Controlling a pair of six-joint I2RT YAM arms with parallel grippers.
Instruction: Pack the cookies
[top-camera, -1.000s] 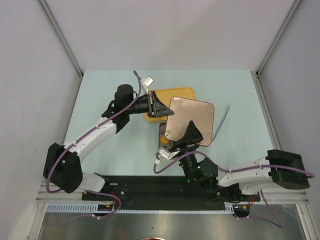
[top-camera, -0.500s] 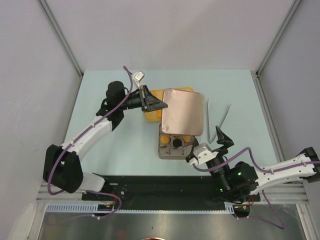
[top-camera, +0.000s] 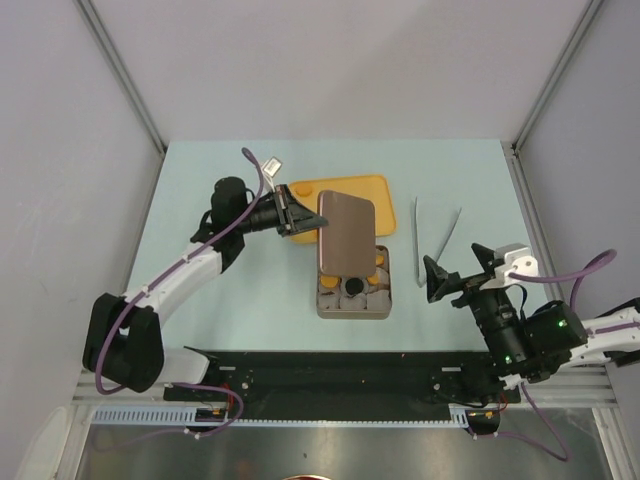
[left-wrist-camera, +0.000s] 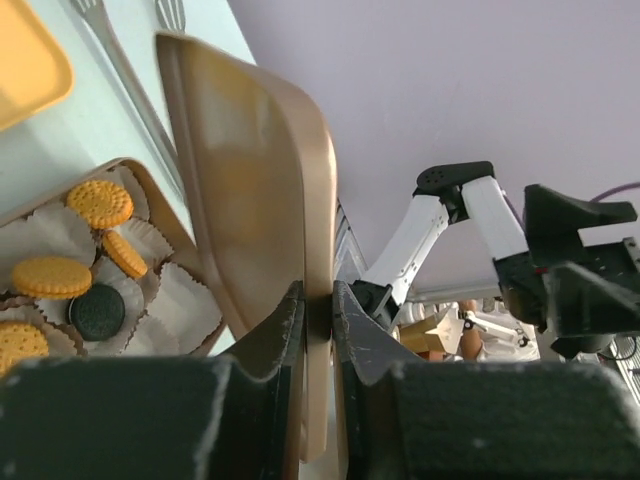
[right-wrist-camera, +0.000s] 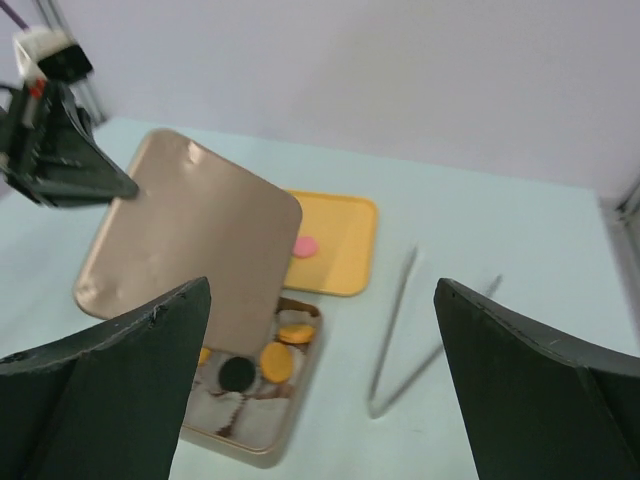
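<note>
The left gripper (left-wrist-camera: 318, 300) is clamped on the edge of the bronze lid (top-camera: 346, 233), holding it tilted over the open tin (top-camera: 352, 311). The cookies (left-wrist-camera: 98, 203) lie in paper cups (left-wrist-camera: 185, 290) inside the tin; 1 pink cookie (right-wrist-camera: 305, 245) sits on the orange tray (top-camera: 340, 186). The right gripper (top-camera: 455, 268) stands spread wide, grasping nothing, near the tongs (right-wrist-camera: 395, 320).

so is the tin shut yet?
Open. The lid hangs tilted over the tin's far end, pinched in the left end effector; cookies show uncovered at the near end.

You got bright, even light; soft shadows on the tabletop (top-camera: 250, 300), mild sheen on the lid (right-wrist-camera: 190, 240), wrist-view foregrounds blurred.
</note>
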